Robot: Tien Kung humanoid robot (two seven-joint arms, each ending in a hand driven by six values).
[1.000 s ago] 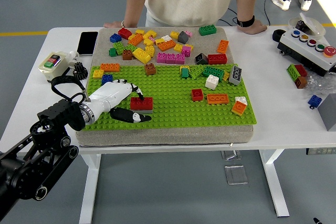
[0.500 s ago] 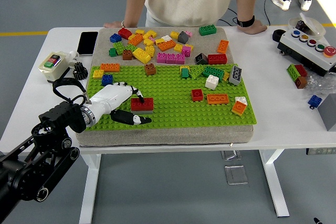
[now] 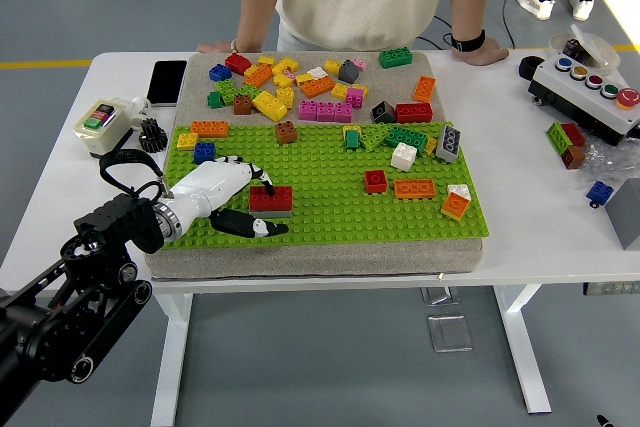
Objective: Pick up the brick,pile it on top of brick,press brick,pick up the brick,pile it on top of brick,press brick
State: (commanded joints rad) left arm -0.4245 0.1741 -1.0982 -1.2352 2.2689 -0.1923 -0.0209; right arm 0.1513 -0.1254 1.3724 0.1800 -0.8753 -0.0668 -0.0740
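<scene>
Red brick [image 3: 270, 197] is seated on a grey brick [image 3: 272, 213] on the green baseplate [image 3: 330, 207], near its front-left part. The left hand [image 3: 225, 197] is open around the red brick: a fingertip is laid on its top near the back, thumb [image 3: 245, 224] is stretched along the plate just in front. The black left arm [image 3: 70, 297] is seen entering from the lower left.

Further right on the plate, a small red brick [image 3: 375, 180], an orange brick [image 3: 414, 188] and a white brick [image 3: 403, 155] are spread apart. Loose bricks [image 3: 320, 87] are heaped on the grey mat beyond. At the far edge of the white surface [image 3: 530, 207], a person's hands [image 3: 480, 50] are rested. A phone [image 3: 166, 81] lies far left.
</scene>
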